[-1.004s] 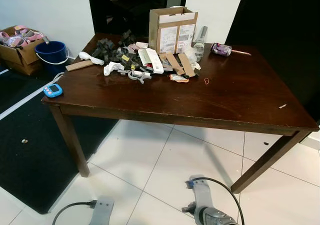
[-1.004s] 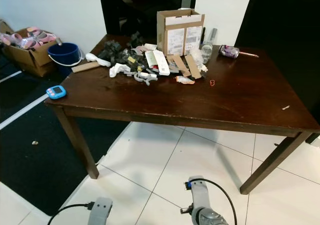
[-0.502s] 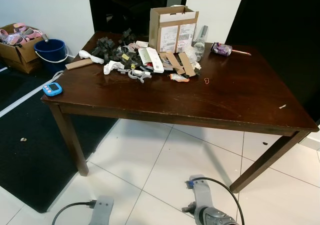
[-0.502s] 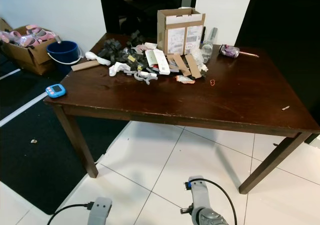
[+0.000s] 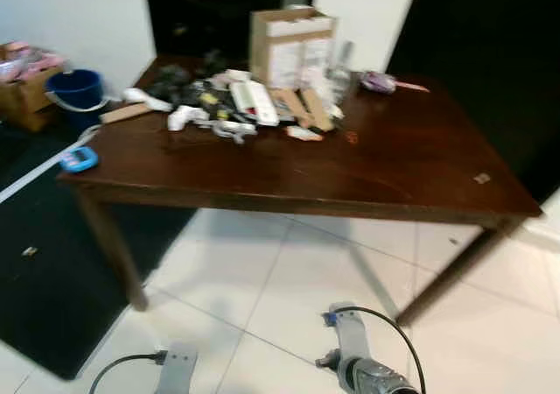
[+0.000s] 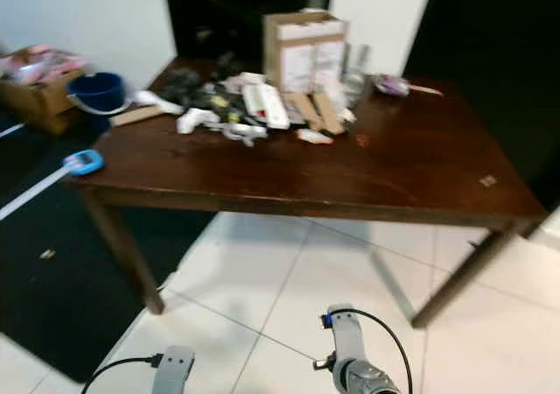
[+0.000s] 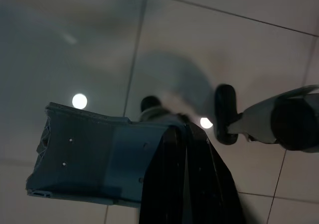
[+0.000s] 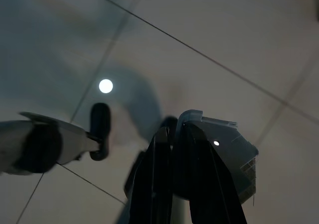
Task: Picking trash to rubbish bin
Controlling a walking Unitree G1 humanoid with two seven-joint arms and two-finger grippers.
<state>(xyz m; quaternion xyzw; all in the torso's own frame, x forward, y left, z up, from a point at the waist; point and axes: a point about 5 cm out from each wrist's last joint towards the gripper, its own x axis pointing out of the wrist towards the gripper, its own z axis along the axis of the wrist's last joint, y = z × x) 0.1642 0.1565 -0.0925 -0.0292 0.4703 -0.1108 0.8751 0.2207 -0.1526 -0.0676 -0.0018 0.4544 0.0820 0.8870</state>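
Note:
A pile of trash (image 5: 229,105) lies at the back left of a dark wooden table (image 5: 385,162): scraps of cardboard, white wrappers and dark bits. An open cardboard box (image 5: 289,45) stands behind the pile, and a crushed can (image 5: 378,81) lies to its right. A blue bucket (image 5: 75,89) sits on the floor past the table's left end. Both arms hang low over the white tiles, the left arm (image 5: 178,368) and the right arm (image 5: 357,363). The left gripper (image 7: 183,134) and the right gripper (image 8: 173,132) are shut, hold nothing and point at the floor.
A small blue device (image 5: 77,158) lies on the table's front left corner. A brown box of pink things (image 5: 22,77) stands beside the bucket. A black mat (image 5: 39,289) covers the floor at left. White tiles (image 5: 289,280) lie between me and the table.
The whole picture has shifted a little and gone blurred, so the camera has moved. The things on the table and both arms keep their places.

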